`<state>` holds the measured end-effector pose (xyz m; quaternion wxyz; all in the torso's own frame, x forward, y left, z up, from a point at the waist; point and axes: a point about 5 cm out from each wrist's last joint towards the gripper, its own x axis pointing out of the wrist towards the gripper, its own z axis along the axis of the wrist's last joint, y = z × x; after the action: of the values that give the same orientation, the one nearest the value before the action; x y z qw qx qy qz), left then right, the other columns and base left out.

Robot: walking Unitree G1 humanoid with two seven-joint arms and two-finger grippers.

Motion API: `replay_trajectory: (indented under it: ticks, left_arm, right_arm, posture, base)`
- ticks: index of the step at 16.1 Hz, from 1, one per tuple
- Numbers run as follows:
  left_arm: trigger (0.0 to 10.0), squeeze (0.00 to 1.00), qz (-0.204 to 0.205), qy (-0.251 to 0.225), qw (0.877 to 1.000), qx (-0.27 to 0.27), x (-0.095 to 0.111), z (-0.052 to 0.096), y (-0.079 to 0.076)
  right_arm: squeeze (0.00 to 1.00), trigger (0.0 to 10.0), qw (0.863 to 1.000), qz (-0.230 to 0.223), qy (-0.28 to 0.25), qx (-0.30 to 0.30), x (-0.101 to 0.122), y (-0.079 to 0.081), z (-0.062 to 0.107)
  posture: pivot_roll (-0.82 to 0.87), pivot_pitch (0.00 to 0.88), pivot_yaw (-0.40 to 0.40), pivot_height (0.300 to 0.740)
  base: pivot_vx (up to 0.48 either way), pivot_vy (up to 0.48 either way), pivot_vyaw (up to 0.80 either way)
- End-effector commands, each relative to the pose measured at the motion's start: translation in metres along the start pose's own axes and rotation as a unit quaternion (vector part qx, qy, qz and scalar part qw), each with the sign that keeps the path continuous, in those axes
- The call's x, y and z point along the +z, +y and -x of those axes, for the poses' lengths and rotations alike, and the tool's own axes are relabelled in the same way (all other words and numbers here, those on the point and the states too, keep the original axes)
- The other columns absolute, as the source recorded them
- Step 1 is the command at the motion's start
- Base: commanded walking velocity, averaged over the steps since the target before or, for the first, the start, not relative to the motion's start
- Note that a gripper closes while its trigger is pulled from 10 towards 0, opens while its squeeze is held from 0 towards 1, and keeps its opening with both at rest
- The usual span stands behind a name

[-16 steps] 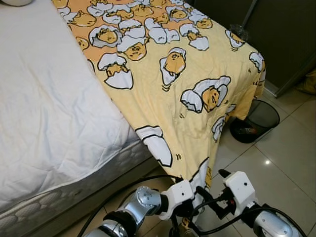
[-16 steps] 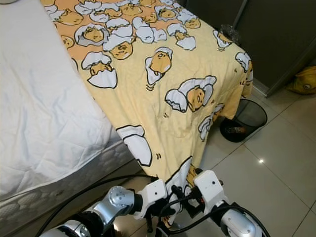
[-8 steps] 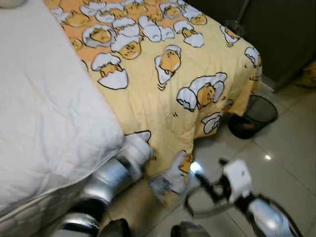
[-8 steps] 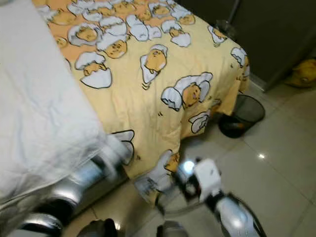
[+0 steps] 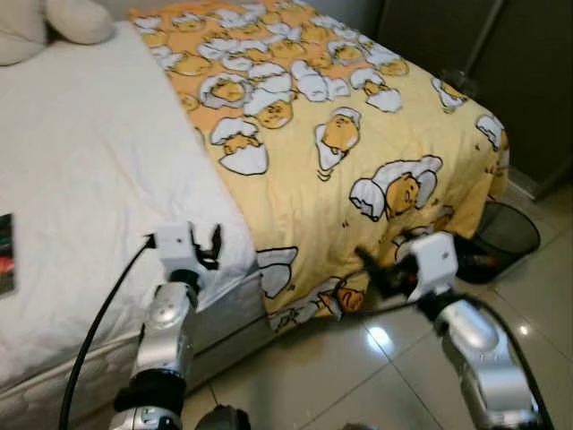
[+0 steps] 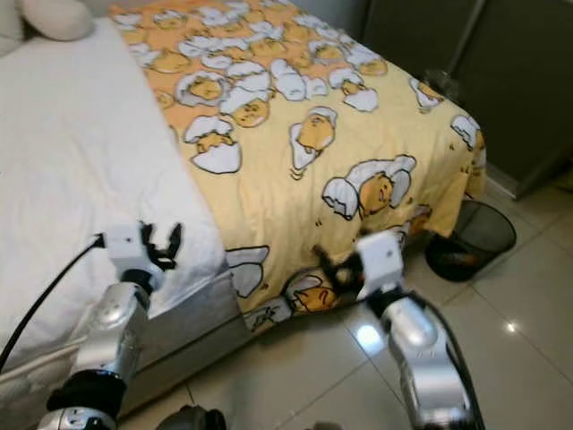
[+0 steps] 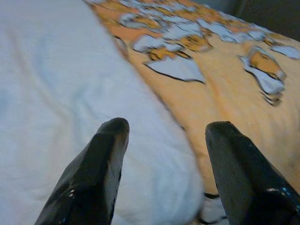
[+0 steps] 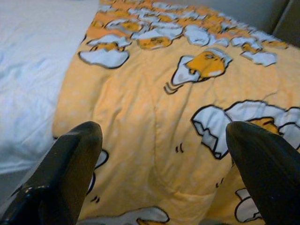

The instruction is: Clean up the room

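A yellow blanket (image 5: 358, 152) printed with egg cartoons covers the right half of the bed and hangs over its foot edge. White sheet (image 5: 89, 179) covers the left half. My left gripper (image 5: 213, 244) is raised at the bed's side edge, just over the white sheet near the blanket's border; its fingers (image 7: 101, 159) are open with nothing between them. My right gripper (image 5: 374, 269) is at the blanket's lower hanging hem, pointing at the fabric. It is open (image 8: 166, 129) and holds nothing.
A black mesh waste basket (image 5: 510, 237) stands on the tiled floor (image 5: 358, 376) by the bed's foot corner. Dark wardrobe doors (image 5: 528, 72) rise behind it. A plush toy's legs lie at the bed's head. A dark flat item (image 5: 4, 255) lies on the sheet at the left edge.
The view has lifted and pulled back. Both arms rose from low by the blanket's hanging corner; the left gripper now sits at the sheet's edge, the right at the hem.
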<state>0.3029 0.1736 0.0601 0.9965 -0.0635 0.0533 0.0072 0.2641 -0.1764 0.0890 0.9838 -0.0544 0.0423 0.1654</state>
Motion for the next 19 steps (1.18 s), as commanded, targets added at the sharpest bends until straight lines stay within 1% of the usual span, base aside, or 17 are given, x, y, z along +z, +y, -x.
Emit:
replay_trajectory:
  ticks: [1, 2, 3, 5, 6, 7, 8, 10, 11, 12, 13, 16, 18, 19]
  left_arm:
    - [10.0, 0.00, 0.019, -0.005, 1.000, -0.010, 0.011, -0.010, -0.011]
    - [10.0, 0.00, 0.008, -0.013, 1.000, -0.010, 0.015, -0.012, -0.013]
    - [10.0, 0.00, -0.017, -0.025, 1.000, -0.005, 0.020, -0.011, -0.014]
    - [10.0, 0.00, -0.053, -0.027, 0.998, 0.008, 0.016, -0.003, -0.016]
    - [10.0, 0.00, -0.132, -0.004, 0.989, 0.067, 0.004, 0.007, -0.007]
    - [10.0, 0.00, -0.104, -0.012, 0.992, 0.071, 0.003, 0.011, -0.004]
    - [10.0, 1.00, -0.098, -0.031, 0.993, 0.065, 0.007, 0.016, -0.001]
    - [10.0, 1.00, -0.117, -0.057, 0.990, 0.059, 0.014, 0.022, -0.005]
    - [10.0, 1.00, -0.087, -0.064, 0.993, 0.050, 0.019, 0.022, -0.014]
    - [10.0, 1.00, -0.087, -0.069, 0.993, 0.047, 0.022, 0.023, -0.019]
    - [10.0, 1.00, -0.099, -0.067, 0.992, 0.046, 0.023, 0.023, -0.019]
    - [10.0, 1.00, -0.081, -0.048, 0.994, 0.047, 0.017, 0.024, -0.021]
    - [10.0, 1.00, -0.083, -0.043, 0.994, 0.054, 0.017, 0.026, -0.021]
    - [10.0, 1.00, -0.085, -0.035, 0.994, 0.058, 0.014, 0.026, -0.018]
  right_arm:
    - [0.00, 10.0, 1.000, -0.019, 0.005, -0.021, -0.002, -0.007, -0.007]
    - [0.00, 10.0, 1.000, -0.023, 0.000, -0.021, 0.000, -0.008, -0.011]
    - [0.00, 10.0, 0.999, -0.025, -0.007, -0.020, 0.003, -0.006, -0.016]
    - [0.00, 10.0, 0.999, -0.030, -0.005, -0.016, 0.000, -0.002, -0.021]
    - [0.00, 10.0, 0.999, -0.050, 0.003, -0.018, -0.010, 0.005, -0.021]
    - [0.00, 10.0, 0.998, -0.058, 0.004, -0.023, -0.013, 0.006, -0.021]
    - [0.00, 10.0, 0.997, -0.064, 0.004, -0.034, -0.016, 0.006, -0.020]
    - [0.00, 10.0, 0.995, -0.071, 0.013, -0.068, -0.023, 0.001, -0.019]
    - [0.00, 10.0, 0.995, -0.070, 0.016, -0.073, -0.027, 0.001, -0.018]
    - [0.00, 10.0, 0.995, -0.066, 0.015, -0.072, -0.029, 0.003, -0.018]
    - [0.00, 10.0, 0.995, -0.063, 0.015, -0.071, -0.029, 0.004, -0.017]
    - [0.00, 10.0, 0.995, -0.055, 0.015, -0.077, -0.033, 0.004, -0.015]
    - [0.00, 10.0, 0.996, -0.045, 0.010, -0.080, -0.032, 0.001, -0.015]
    - [0.00, 10.0, 0.996, -0.045, 0.008, -0.081, -0.033, 0.000, -0.015]
  posture:
    - [-0.13, 0.000, 0.000, 0.736]
    - [-0.13, 0.000, -0.001, 0.736]
    - [-0.12, 0.000, 0.003, 0.736]
    - [-0.11, 0.000, 0.004, 0.736]
    - [-0.09, 0.000, 0.002, 0.736]
    - [-0.09, 0.000, 0.002, 0.736]
    - [-0.09, 0.000, 0.000, 0.736]
    - [-0.08, 0.000, 0.003, 0.736]
    - [-0.08, 0.000, 0.014, 0.736]
    - [-0.09, 0.000, 0.018, 0.736]
    - [-0.09, 0.000, 0.021, 0.736]
    - [-0.10, 0.000, 0.027, 0.736]
    - [-0.11, 0.000, 0.031, 0.736]
    - [-0.11, 0.000, 0.038, 0.736]
  base:
    - [0.000, 0.465, 0.00]
    - [0.000, 0.461, 0.00]
    - [0.000, 0.442, 0.68]
    - [-0.148, 0.407, 0.66]
    - [0.000, 0.000, 0.61]
    - [0.000, 0.000, 0.61]
    - [0.000, 0.000, 0.61]
    - [0.000, 0.000, 0.65]
    - [0.000, 0.000, 0.69]
    - [0.000, 0.000, 0.68]
    - [0.000, 0.000, 0.68]
    - [0.000, -0.480, 0.66]
    - [0.000, -0.480, 0.64]
    - [0.000, -0.480, 0.63]
